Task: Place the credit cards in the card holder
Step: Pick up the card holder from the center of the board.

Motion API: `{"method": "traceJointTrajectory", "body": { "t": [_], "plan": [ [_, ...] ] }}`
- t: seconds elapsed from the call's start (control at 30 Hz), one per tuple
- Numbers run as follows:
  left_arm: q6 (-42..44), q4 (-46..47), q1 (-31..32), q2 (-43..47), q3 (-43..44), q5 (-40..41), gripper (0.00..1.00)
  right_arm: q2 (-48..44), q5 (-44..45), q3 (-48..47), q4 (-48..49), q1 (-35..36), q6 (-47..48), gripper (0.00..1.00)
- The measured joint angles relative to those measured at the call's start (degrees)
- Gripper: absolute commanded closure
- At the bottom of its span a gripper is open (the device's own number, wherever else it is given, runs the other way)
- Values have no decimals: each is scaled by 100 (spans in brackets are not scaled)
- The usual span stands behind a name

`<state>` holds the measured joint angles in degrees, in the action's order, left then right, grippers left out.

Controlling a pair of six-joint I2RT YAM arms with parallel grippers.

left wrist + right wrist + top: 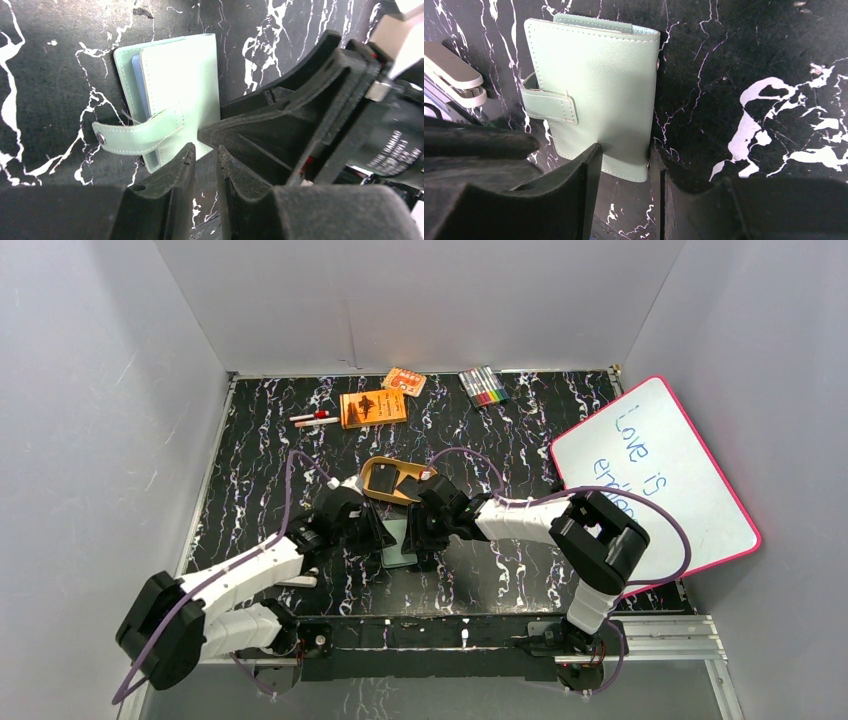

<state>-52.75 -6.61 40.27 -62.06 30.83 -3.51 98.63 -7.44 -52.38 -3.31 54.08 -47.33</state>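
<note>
Card holder lies flat between the claws, long axis pointing away from both. Right claw straddles its near corner; grip cannot be confirmed. Left claw is narrowly parted, empty. Credit cards sit in the tray just beyond, slightly nearer the right arm.

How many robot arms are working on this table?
2. The left arm reaches in from the near-left corner, and the right arm from the near-right. They meet at the mint-green card holder in the middle.
</note>
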Motion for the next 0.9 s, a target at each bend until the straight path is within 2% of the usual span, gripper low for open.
{"method": "traceJointTrajectory", "body": {
  "t": [0.13,0.67,0.9],
  "plan": [
    [24,365,0,-380,-111,-63,84,-2,-13,0,4,0,-2,49],
    [20,935,0,-514,-684,282,90,-282,-7,192,-116,4,-61,40],
    [-35,1117,0,-511,-780,334,92,-557,-345,782,592,-81,-258,39]
  ]
}}
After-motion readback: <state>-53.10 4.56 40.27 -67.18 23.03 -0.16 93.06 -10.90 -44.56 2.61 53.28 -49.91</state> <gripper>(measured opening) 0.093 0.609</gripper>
